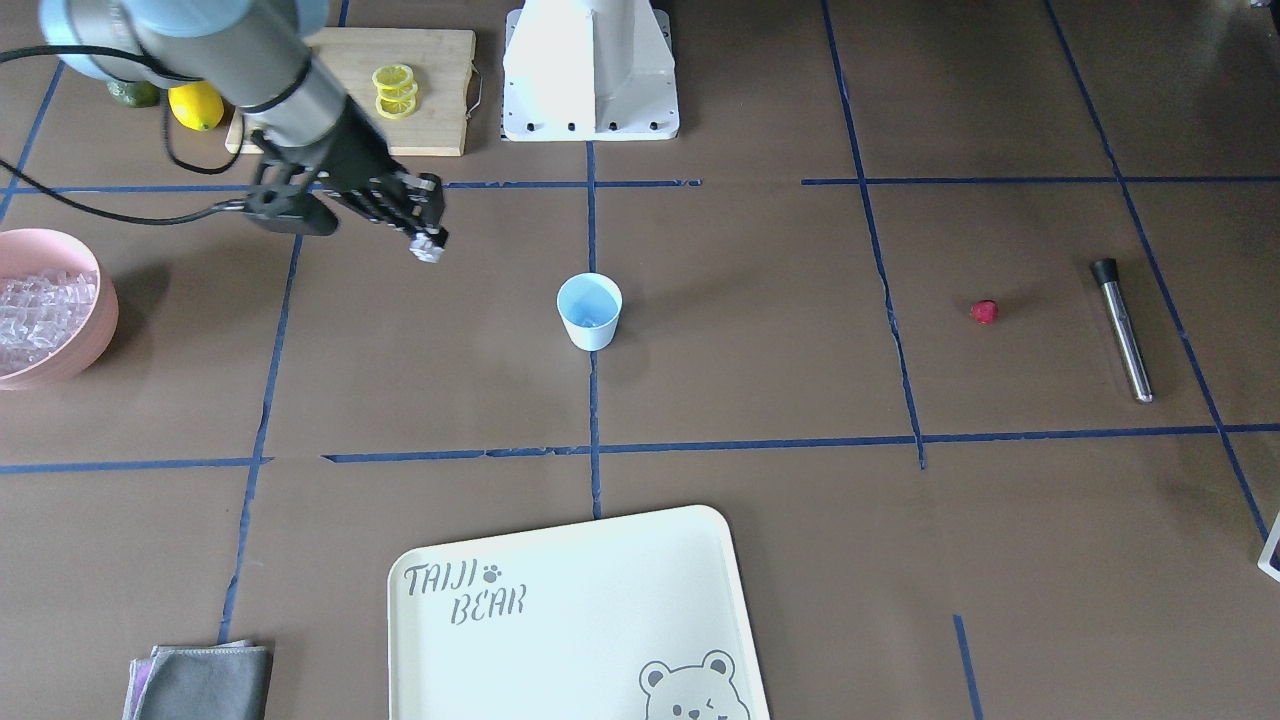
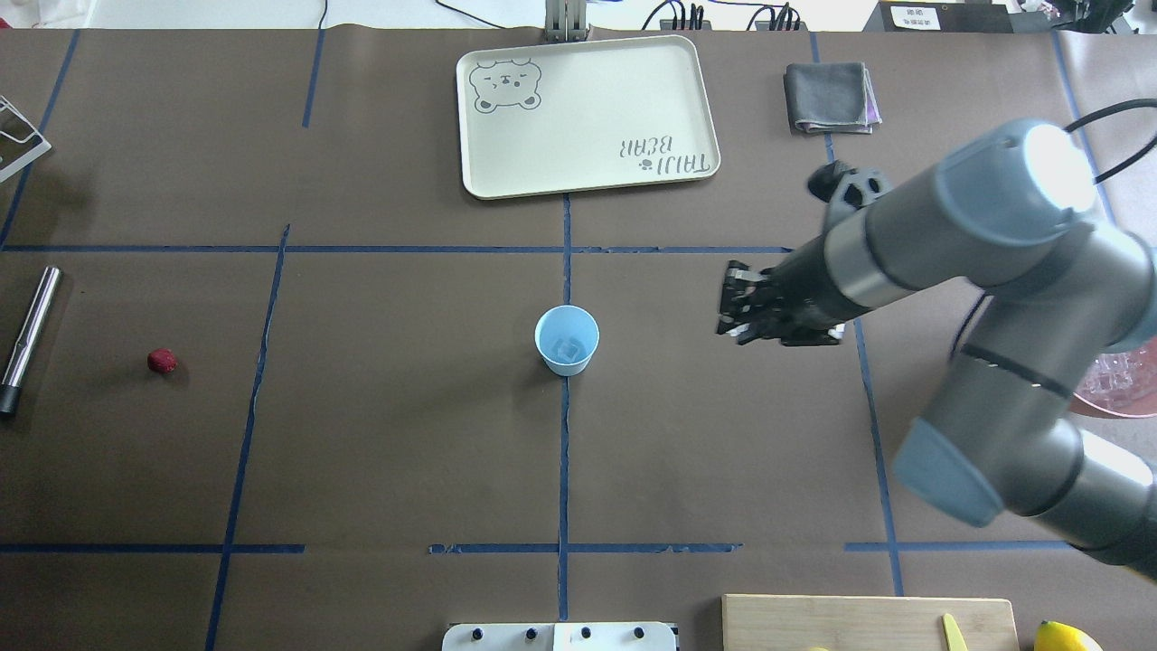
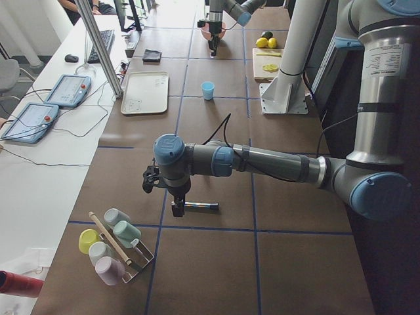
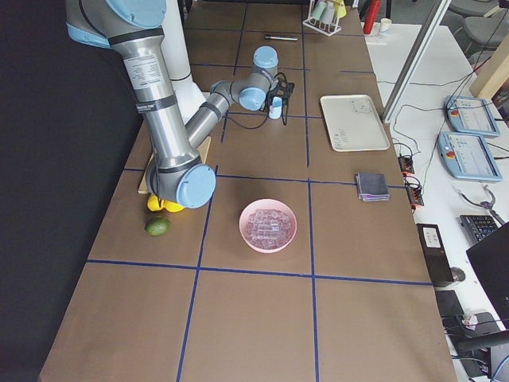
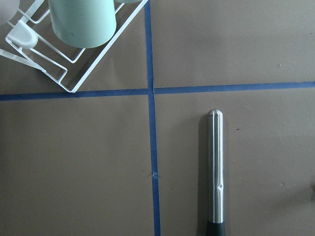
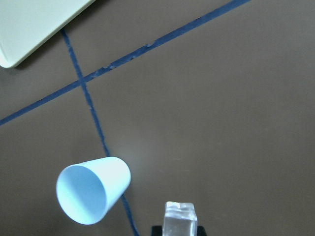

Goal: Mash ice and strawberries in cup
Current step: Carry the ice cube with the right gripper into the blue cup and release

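The pale-blue cup (image 1: 590,312) stands upright at the table's middle (image 2: 567,340), with one ice cube (image 2: 568,347) inside. My right gripper (image 1: 428,238) hovers between the pink bowl and the cup, shut on a clear ice cube (image 6: 180,219); the cup (image 6: 93,194) lies to the left of it in the right wrist view. More ice (image 1: 40,310) fills the pink bowl (image 1: 95,345). The red strawberry (image 1: 984,312) lies alone on the table (image 2: 162,361). My left gripper (image 3: 177,209) shows only in the exterior left view, over a steel muddler (image 5: 215,167); I cannot tell its state.
A cream tray (image 1: 570,610) lies across the table from the robot. A cutting board (image 1: 440,90) with lemon slices (image 1: 395,90), two lemons (image 1: 196,105) and an avocado stand near the base. A grey cloth (image 2: 830,97) and a cup rack (image 5: 74,64) are at the edges.
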Motion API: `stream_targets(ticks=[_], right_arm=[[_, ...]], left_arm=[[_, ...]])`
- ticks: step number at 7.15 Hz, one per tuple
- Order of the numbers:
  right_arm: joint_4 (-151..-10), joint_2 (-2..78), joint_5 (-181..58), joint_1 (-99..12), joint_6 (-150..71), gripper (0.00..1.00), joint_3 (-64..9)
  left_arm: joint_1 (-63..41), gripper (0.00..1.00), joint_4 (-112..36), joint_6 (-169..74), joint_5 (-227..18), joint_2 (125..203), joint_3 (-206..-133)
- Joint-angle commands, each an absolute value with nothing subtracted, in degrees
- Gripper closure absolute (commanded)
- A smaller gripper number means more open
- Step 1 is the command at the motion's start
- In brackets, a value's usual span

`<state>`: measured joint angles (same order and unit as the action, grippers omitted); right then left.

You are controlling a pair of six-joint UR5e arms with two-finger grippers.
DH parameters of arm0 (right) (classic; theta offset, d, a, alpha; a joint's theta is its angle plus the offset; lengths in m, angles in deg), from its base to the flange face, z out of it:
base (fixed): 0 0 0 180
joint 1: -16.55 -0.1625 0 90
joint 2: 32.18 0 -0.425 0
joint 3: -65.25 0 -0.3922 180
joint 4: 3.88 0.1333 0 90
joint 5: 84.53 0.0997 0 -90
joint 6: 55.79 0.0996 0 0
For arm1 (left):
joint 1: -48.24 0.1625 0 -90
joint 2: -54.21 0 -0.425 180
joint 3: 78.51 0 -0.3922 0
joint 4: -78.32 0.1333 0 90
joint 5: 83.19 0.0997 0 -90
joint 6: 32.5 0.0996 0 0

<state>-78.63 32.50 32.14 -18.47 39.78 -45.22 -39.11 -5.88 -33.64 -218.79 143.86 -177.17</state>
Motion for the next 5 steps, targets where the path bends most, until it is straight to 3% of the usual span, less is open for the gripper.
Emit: stream_targets(ticks=[1,4,5], right_arm=[[-78.24,19.38,24.66,-12.99,46.68,0.97,-33.25],[-78.15,18.01,23.31,-12.19,46.86,0.96,-31.17],[-78.15,18.09,23.31,-12.19,46.86,0.80,-31.08]], left_arm=[[-39.03,0.00,-5.88,-33.64,-218.72,143.86,-176.95],[-39.03,0.00,-5.88,-33.64,-218.81,143.95,-177.03],[-39.03,0.00,-5.88,-33.64,-218.81,143.86,-177.04]])
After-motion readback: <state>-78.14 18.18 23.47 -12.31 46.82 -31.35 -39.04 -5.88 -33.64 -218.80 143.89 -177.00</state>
